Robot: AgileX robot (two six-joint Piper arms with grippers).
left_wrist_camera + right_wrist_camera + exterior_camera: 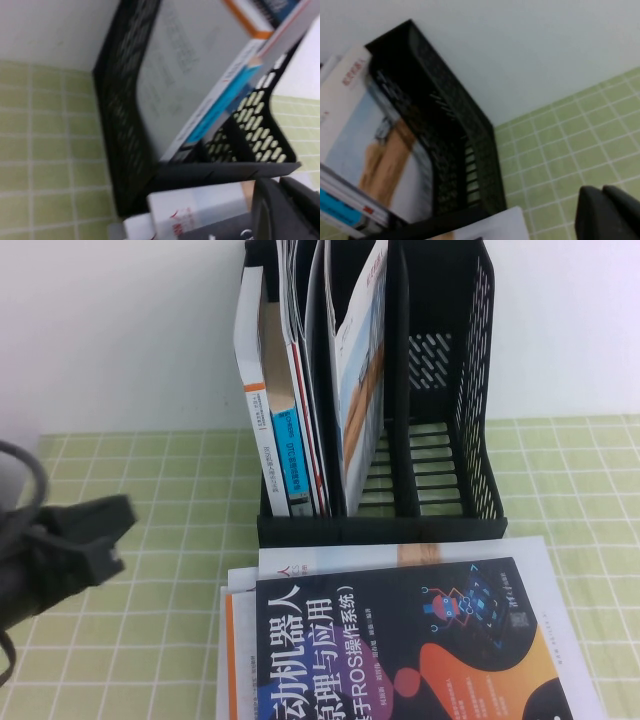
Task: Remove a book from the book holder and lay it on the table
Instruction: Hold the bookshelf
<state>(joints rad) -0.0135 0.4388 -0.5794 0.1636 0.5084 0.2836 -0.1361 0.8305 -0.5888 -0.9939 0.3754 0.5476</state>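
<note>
The book (360,390), sky-blue and white with a tan band, stands leaning in the middle compartment of the black book holder (475,390). It also shows in the right wrist view (380,145), inside the holder (450,130). My left gripper (112,530) is raised at the left, well apart from the holder, and is shut and empty in the left wrist view (287,210). My right gripper (609,212) is out of the high view; it is shut and empty above the checked cloth to the right of the holder.
White-spined books with a blue label (285,430) fill the holder's left compartment; its right compartment is empty. A stack topped by a black-covered book (400,650) lies in front of the holder. The yellow-green table cloth (150,470) is bare at left and right.
</note>
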